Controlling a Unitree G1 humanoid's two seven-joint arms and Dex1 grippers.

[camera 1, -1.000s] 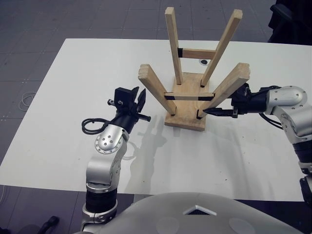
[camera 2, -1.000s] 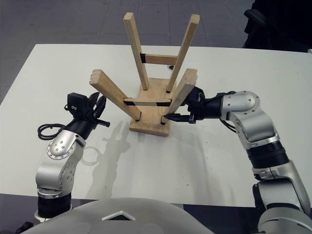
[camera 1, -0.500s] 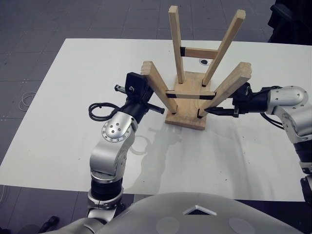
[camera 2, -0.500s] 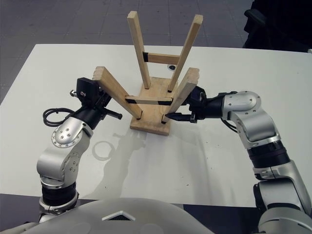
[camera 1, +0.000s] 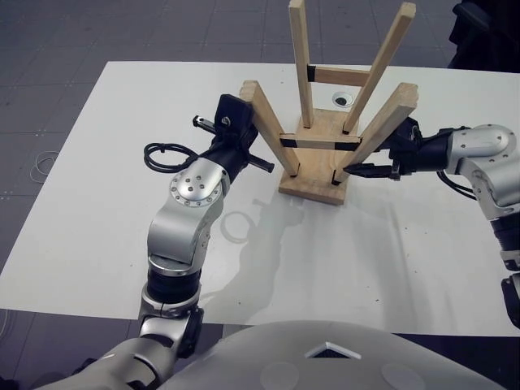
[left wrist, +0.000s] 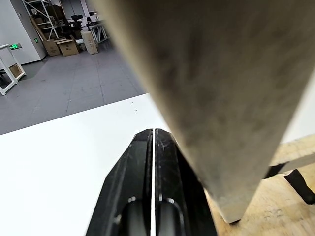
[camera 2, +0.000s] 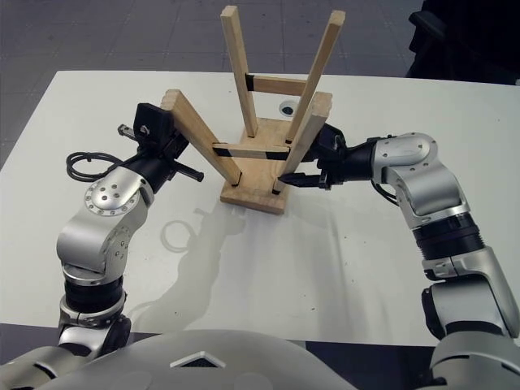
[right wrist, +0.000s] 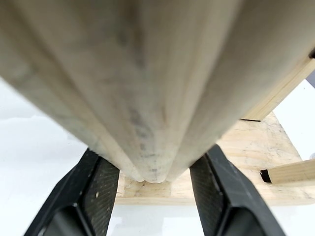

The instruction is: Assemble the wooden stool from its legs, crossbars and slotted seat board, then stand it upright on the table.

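Stool of pale wood (camera 1: 313, 166), upside down on white counter (camera 1: 97, 162): right tool (camera 1: 348, 171) squeezes near right leg (camera 1: 380, 126) (maybe for flipping); left tool (camera 1: 268, 166) closed, empty.

The stool (camera 1: 321, 140) stands upside down mid-table (camera 1: 390, 244), seat board (camera 1: 313, 183) down and legs up. The left gripper (camera 1: 262, 163) lies just beside the front left leg (camera 1: 268, 122). The right gripper (camera 1: 348, 172) clasps the front right leg (camera 1: 382, 122).

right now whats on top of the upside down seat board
Four legs rise from the seat board, joined by crossbars. The leg ends only partly cover the slots they sit in.
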